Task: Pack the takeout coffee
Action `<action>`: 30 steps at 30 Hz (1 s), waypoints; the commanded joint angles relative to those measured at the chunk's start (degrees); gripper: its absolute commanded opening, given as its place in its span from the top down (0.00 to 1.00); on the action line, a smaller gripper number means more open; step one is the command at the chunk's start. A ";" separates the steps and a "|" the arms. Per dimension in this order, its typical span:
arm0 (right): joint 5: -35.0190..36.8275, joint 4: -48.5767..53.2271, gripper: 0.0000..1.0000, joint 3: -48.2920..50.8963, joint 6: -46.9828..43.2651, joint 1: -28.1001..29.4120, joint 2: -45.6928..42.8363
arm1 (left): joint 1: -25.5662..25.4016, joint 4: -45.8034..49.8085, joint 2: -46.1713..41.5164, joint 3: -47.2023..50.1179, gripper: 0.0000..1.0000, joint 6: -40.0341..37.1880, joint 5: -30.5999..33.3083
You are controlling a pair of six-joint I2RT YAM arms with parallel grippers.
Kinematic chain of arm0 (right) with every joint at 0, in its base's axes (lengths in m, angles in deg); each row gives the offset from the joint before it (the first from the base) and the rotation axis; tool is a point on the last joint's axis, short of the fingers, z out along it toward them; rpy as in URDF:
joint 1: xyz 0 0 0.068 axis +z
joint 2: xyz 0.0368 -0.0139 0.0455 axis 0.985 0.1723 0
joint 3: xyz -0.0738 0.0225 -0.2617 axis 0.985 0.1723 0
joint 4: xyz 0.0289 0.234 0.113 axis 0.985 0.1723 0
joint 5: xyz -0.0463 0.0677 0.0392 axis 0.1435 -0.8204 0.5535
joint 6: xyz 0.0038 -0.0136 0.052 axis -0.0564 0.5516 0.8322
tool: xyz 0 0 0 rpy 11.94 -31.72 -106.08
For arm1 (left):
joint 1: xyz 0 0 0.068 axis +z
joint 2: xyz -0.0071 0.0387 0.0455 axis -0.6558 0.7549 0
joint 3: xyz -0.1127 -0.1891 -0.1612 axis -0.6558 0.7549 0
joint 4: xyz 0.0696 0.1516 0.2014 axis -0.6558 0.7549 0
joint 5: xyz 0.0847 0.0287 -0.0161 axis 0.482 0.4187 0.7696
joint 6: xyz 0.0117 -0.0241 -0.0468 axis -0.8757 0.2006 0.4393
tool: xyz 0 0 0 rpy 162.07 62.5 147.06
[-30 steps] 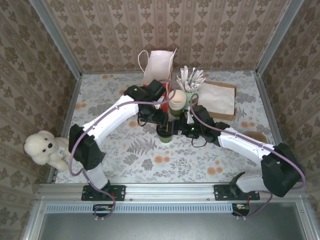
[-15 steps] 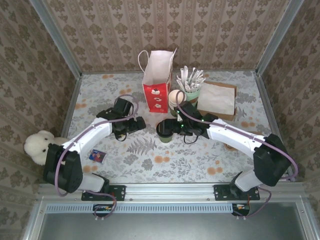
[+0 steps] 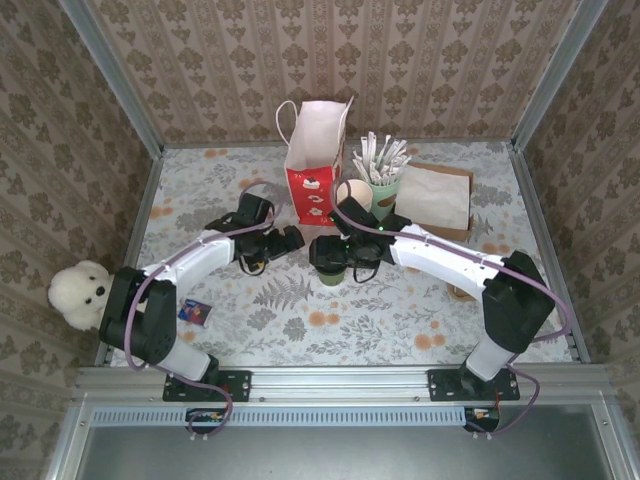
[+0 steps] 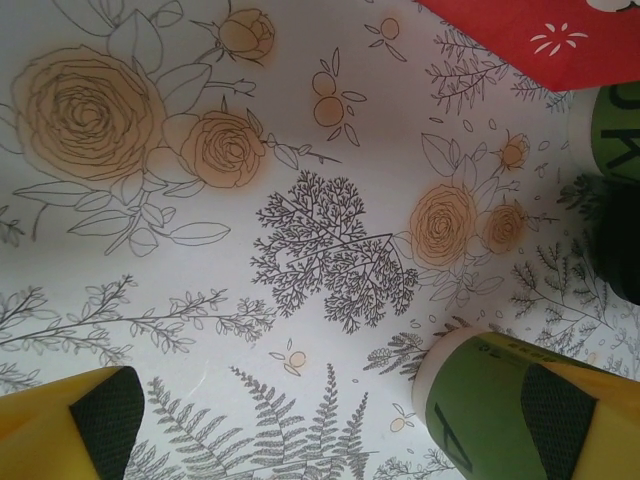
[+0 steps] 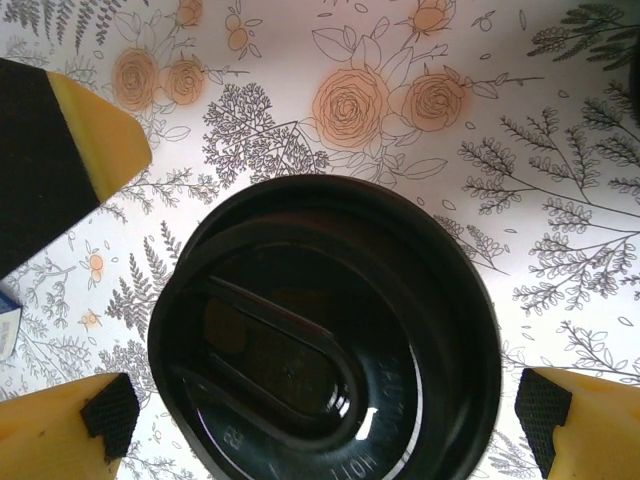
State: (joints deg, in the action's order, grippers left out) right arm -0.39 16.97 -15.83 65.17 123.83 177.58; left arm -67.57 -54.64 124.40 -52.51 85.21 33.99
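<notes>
The gift bag (image 3: 318, 140) is seen standing open at the far middle; just near of it the right gripper (image 5: 320, 410) is spread wide over the takeout coffee (image 3: 331, 276), and the left gripper (image 4: 330, 430) is held equally wide just left of the cup. The grasp is still to be made: the jaws must be closed on the cup wall, and the cup then lifted upright into the bag.

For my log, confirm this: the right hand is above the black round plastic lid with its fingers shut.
Not shut. The right hand is above the black round plastic lid with its fingers open, one on either side, as the right wrist view shows.
</notes>
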 commanded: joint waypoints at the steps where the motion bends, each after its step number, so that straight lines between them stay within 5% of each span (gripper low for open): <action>1: 2.32 3.61 0.00 -3.03 1.21 0.87 2.13 | -0.13 -0.97 1.58 1.06 0.00 -0.14 -1.77; 30: 7.36 4.11 0.18 1.91 3.20 2.12 6.05 | -3.25 0.27 8.32 -2.43 0.00 -3.39 -4.98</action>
State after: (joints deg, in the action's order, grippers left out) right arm 5.38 18.59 -17.82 68.39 125.68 180.92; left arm -70.91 -54.95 132.53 -52.51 83.40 29.16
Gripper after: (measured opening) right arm 0.840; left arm 0.992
